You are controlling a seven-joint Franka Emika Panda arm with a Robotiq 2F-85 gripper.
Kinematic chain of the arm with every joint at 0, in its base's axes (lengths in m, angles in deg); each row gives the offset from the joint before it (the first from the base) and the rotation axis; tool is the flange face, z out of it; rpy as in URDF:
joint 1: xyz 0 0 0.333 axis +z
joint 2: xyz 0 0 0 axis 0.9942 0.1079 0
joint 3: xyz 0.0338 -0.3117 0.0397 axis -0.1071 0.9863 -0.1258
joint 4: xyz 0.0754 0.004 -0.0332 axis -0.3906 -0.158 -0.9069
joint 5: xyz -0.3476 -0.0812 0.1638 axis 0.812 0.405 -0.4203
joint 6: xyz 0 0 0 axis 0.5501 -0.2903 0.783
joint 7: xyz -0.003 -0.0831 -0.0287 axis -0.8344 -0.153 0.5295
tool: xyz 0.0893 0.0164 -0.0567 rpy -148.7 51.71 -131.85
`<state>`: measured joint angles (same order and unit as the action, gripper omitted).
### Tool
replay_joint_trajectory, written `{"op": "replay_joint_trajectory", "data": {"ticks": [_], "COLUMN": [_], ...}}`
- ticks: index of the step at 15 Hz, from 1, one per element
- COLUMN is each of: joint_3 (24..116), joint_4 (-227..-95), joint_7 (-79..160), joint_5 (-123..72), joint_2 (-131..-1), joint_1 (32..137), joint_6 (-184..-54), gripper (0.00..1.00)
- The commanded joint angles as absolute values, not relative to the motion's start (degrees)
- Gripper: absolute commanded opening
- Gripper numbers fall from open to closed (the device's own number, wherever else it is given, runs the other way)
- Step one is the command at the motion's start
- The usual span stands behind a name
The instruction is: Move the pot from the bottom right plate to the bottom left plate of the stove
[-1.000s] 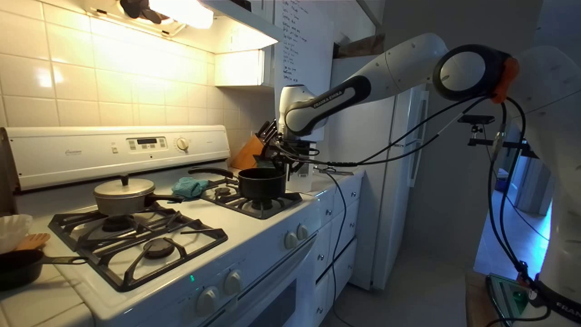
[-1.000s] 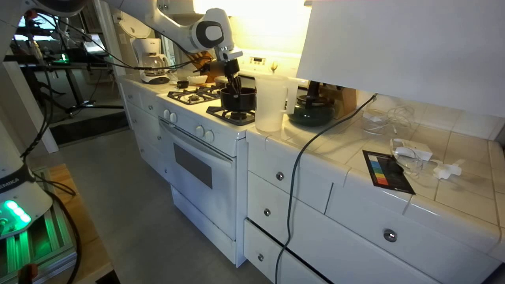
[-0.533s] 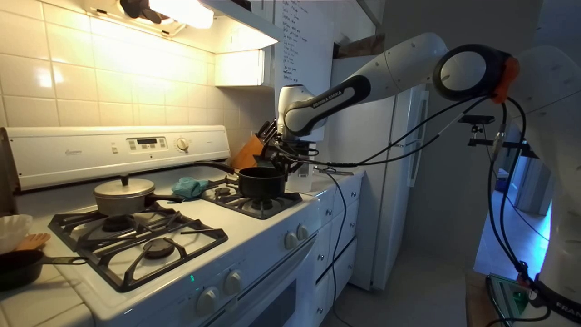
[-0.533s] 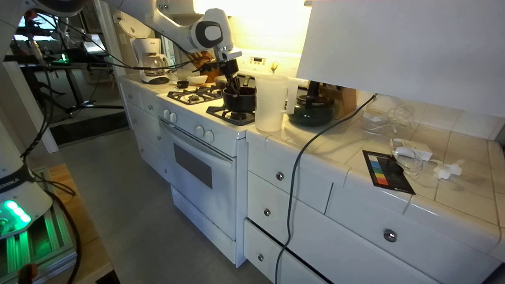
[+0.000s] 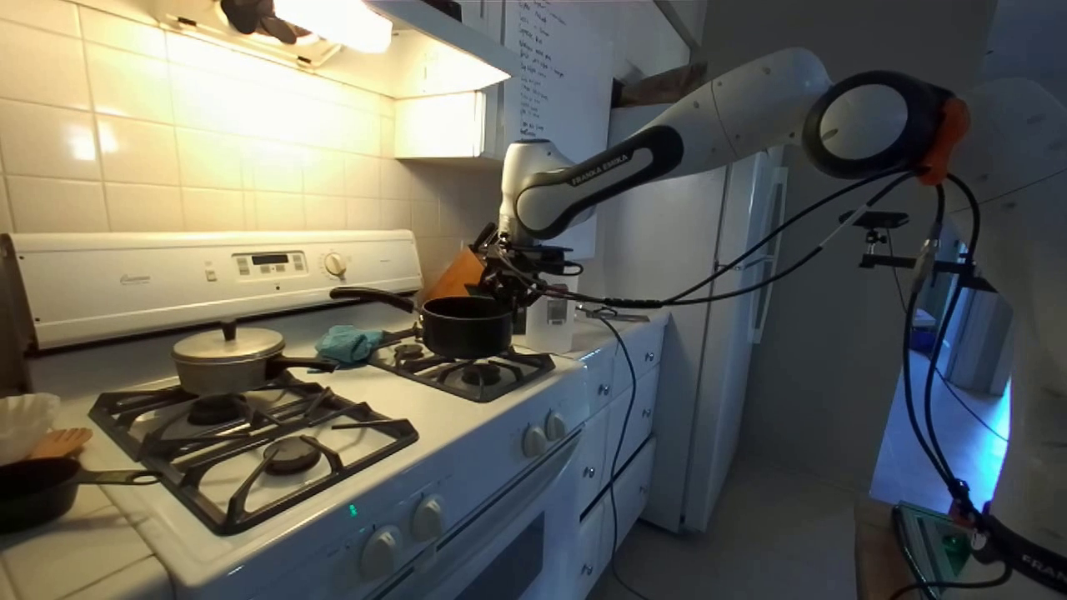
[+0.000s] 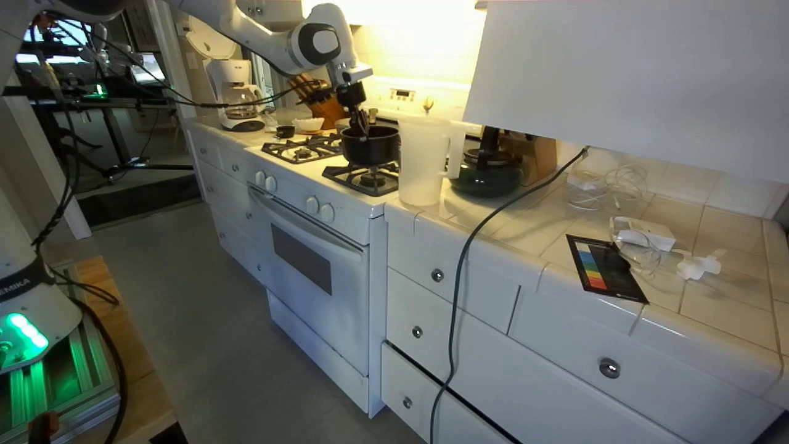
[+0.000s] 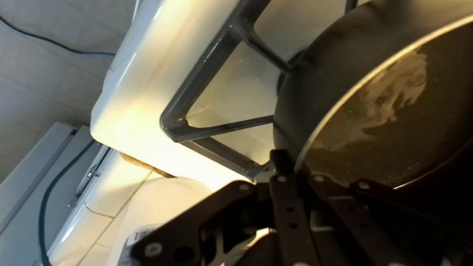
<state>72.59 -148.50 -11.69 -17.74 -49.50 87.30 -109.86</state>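
In an exterior view, there's the pot (image 5: 467, 331) hanging just above the bottom right plate (image 5: 481, 375), by the table's (image 5: 371, 387) front right corner, while the bottom left plate (image 5: 292, 456) sits near the front left corner and a silver lidded pot (image 5: 227, 367) stands toward the back left! In an exterior view, a gap shows between the pot and that plate, with a translucent jug (image 6: 421, 165) just past the table's right edge. And in the wrist view, the end effector (image 7: 296, 170) grips the pot by its rim, a jaw on either side of the wall!
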Motion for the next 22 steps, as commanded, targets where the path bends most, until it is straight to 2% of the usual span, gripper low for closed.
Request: {"op": "replay_joint_trajectory", "data": {"ticks": [1,12,22], "joint_3": [72.6,69.27,67.43], "joint_4": [-147.05,-139.05,-118.7], "joint_7": [-6.29,4.93,12.87], "joint_5": [-15.9,-17.5,-17.86], "joint_2": [-53.17,-49.25,-35.45], "joint_1": [89.9,95.12,101.07], "joint_6": [-107.95,-106.8,-94.57], "gripper": [0.01,0.01,0.01]}}
